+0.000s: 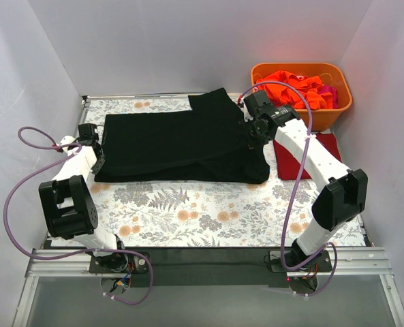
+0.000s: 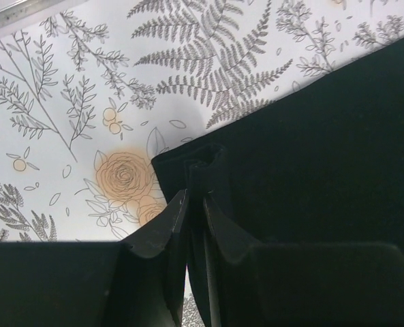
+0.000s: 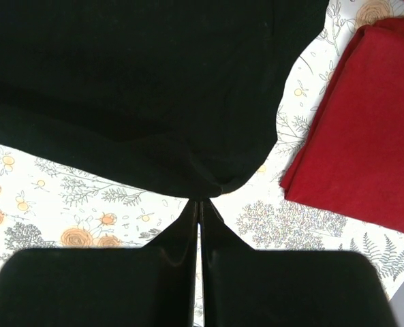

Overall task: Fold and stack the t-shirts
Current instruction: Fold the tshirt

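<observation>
The large black t-shirt (image 1: pixel 181 144) lies partly folded across the middle of the tablecloth. My left gripper (image 1: pixel 92 139) is shut on its left edge; in the left wrist view my left gripper (image 2: pixel 195 197) pinches a fold of the black t-shirt (image 2: pixel 311 150). My right gripper (image 1: pixel 251 131) is shut on its right edge; in the right wrist view my right gripper (image 3: pixel 200 199) holds the black t-shirt (image 3: pixel 147 88) lifted a little above the cloth. A folded dark red t-shirt (image 1: pixel 308 155) lies at the right, and it also shows in the right wrist view (image 3: pixel 365 136). Orange and pink t-shirts (image 1: pixel 300 88) fill the tub.
The orange plastic tub (image 1: pixel 338 109) stands at the back right corner. The floral tablecloth (image 1: pixel 188 211) covers the table, with white walls on three sides. The arm bases sit on the metal rail (image 1: pixel 208 262) at the near edge.
</observation>
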Controlling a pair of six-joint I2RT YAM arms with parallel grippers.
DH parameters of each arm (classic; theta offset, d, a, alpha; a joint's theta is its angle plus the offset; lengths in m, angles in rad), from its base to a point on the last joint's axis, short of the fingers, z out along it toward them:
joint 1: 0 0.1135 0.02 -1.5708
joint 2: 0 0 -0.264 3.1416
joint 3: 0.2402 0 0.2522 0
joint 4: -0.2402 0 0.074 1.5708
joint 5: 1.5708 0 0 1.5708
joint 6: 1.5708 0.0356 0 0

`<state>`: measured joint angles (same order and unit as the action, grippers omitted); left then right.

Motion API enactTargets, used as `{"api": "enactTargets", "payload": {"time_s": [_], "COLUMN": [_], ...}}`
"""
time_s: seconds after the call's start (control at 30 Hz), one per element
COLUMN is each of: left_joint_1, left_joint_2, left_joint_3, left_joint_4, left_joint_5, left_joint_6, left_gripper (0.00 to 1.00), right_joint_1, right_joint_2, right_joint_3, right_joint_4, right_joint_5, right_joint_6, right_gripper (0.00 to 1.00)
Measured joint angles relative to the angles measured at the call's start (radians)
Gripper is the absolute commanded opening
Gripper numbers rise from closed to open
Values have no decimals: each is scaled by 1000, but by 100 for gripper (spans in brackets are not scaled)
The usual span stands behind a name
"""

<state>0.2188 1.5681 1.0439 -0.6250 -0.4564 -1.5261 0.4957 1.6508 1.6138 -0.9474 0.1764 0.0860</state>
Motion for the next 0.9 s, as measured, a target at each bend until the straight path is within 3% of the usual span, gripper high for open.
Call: {"api": "enactTargets", "payload": {"time_s": [0.9], "left_joint_1": [-26], "left_joint_2": [182], "left_joint_3": [98], "left_joint_4": [58], "left_joint_5": [-46], "left_joint_6": [4], "left_gripper": [17], "right_joint_1": [-20], "right_joint_2": [156], "right_joint_3": [-22], "right_joint_4": [114], "right_joint_5": [5], "right_joint_6": [-11], "right_gripper": [1]}}
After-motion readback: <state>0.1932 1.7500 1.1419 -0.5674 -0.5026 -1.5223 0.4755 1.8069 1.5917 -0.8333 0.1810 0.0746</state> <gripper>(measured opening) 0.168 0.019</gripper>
